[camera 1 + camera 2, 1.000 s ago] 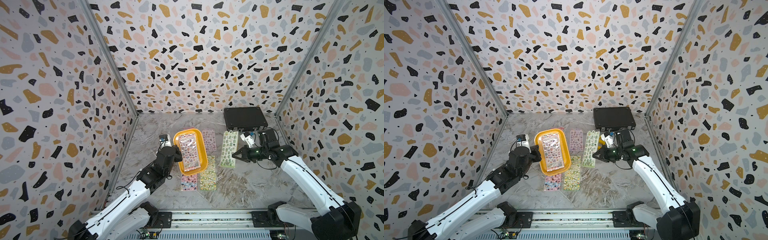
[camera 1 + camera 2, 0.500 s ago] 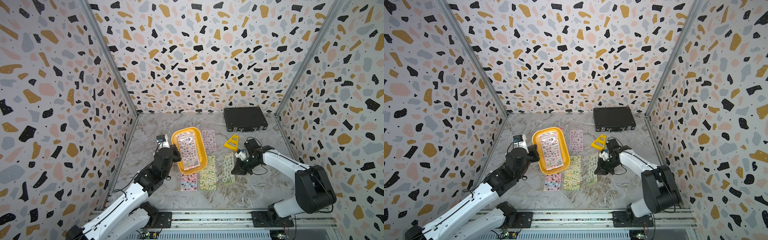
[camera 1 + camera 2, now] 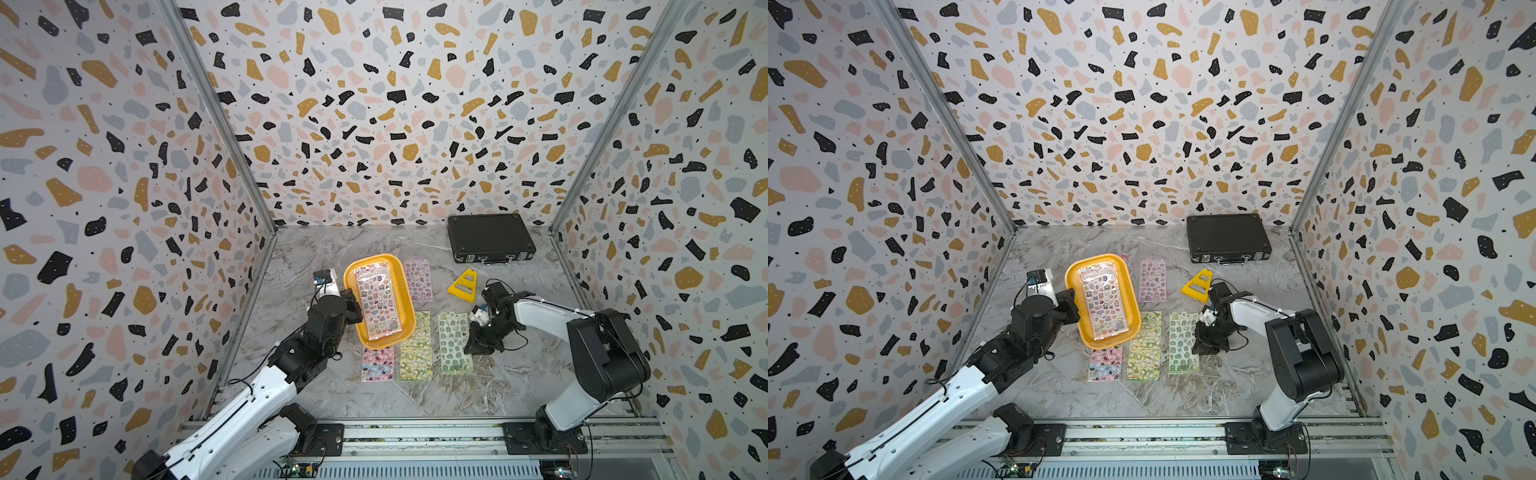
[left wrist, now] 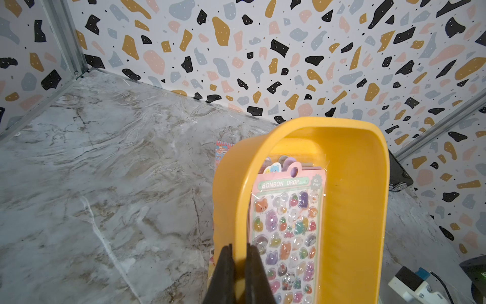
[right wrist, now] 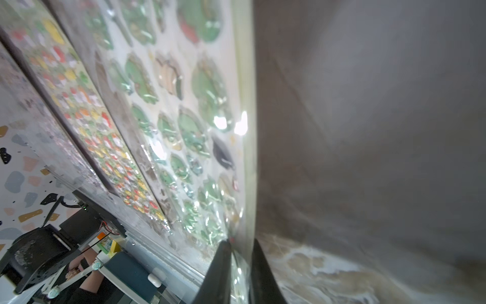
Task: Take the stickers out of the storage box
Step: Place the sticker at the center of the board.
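Note:
The yellow storage box point(image 3: 376, 258) point(image 3: 1096, 258) sits tilted at mid-table, with a pink sheet of stickers point(image 3: 377, 301) point(image 4: 286, 223) on top inside it. My left gripper point(image 3: 353, 305) point(image 4: 239, 246) is shut on the box's left rim point(image 4: 328, 123). A green sticker sheet point(image 3: 453, 343) point(image 5: 184, 105) lies flat on the table to the right. My right gripper point(image 3: 471, 347) point(image 5: 240, 240) is low at that sheet's right edge. Its jaws stand slightly apart, with the clear sleeve edge loose between them.
More sticker sheets lie on the table: a yellow-green one point(image 3: 417, 347), a pink one point(image 3: 377, 365) below the box and a purple one point(image 3: 419, 279) beside it. A yellow triangular piece point(image 3: 463, 286) and a black case point(image 3: 490, 237) stand at the back right.
My right arm brought the green sheet forward from near the case and laid it beside the yellow-green sheet, and its jaws have parted a little. The left gripper kept its hold on the box.

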Robot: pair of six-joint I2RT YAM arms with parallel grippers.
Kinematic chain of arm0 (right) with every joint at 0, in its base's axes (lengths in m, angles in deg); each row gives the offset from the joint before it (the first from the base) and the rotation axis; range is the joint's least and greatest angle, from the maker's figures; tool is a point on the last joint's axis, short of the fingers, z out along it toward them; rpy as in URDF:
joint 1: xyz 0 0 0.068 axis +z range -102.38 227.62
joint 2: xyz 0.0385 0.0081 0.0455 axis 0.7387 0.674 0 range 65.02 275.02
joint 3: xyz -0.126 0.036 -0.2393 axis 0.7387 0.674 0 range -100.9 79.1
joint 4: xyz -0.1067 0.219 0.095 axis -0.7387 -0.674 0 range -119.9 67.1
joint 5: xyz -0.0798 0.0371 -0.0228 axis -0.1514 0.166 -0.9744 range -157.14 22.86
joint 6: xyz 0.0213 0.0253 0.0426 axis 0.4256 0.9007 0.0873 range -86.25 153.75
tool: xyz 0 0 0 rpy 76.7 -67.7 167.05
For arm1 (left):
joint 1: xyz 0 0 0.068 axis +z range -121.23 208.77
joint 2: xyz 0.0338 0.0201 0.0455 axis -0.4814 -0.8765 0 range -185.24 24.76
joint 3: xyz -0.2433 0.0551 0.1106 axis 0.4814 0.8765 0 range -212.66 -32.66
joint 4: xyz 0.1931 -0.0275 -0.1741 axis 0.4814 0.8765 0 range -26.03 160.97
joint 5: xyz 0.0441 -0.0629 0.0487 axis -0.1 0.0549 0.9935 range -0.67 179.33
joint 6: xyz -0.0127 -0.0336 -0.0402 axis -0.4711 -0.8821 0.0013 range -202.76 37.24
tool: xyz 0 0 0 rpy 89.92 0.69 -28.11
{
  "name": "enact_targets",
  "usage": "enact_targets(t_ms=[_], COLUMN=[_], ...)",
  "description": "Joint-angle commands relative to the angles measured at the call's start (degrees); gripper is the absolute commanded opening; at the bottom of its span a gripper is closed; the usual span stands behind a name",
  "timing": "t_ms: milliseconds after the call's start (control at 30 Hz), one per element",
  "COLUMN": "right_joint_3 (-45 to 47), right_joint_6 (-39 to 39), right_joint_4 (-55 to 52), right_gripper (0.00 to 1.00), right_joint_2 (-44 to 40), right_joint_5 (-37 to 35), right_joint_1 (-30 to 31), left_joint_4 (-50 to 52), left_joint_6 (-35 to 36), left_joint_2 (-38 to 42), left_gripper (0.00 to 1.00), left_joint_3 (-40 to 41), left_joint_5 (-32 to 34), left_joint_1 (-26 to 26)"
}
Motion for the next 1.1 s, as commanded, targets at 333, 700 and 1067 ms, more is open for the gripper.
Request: enact_targets(t_ms=[333, 700, 1067], right_joint_3=[-1.7, -3.9, -4.4], right_joint_6=[-0.9, -1.3, 1.4], right_joint_4=[-2.2, -4.3, -2.7], right_gripper=[0.32, 0.34, 0.45], right_joint_2=[-0.1, 1.4, -10.6], right_joint_5=[-7.2, -13.7, -17.5], right_joint_1=[0.5, 3.2, 4.1], left_joint_4=[-5.3, -5.4, -5.8], left_joint_6=[-0.4, -0.4, 0.1], left_joint_2=[0.0, 0.0, -0.4], left_gripper=[0.00, 0.00, 0.00], left_joint_3=[0.5, 0.5, 0.5], left_joint_5=[-0.7, -1.0, -2.1], left_joint_1=[-0.3, -0.3, -0.3])
